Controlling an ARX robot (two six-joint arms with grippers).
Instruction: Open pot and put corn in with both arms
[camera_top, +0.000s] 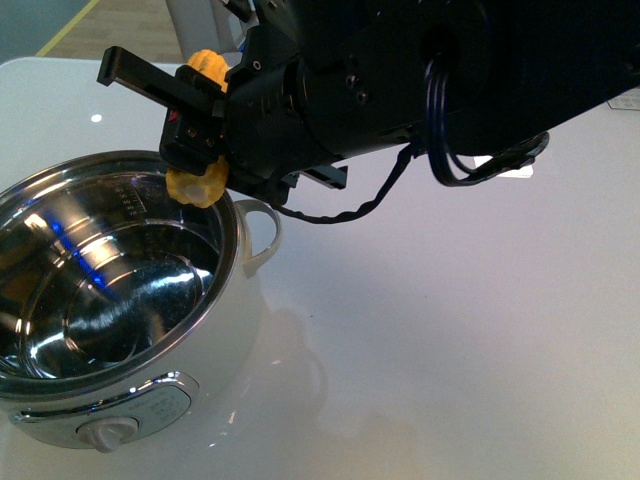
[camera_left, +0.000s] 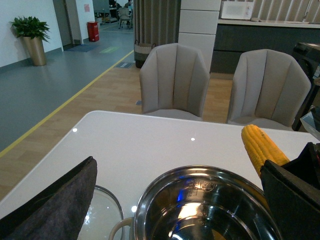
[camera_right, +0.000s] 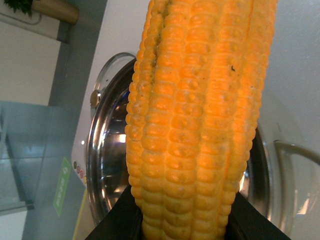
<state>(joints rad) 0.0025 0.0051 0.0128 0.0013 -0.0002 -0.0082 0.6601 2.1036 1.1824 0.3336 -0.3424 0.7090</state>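
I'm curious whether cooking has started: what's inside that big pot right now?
Only bare shiny steel shows inside the pot; nothing lies in it. The corn hangs over the far rim, clamped in the right gripper, which covers a bit of that rim.

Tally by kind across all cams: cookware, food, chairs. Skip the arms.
Pot: 1
Glass lid: 1
Corn cob: 1
Chair: 2
Total: 5
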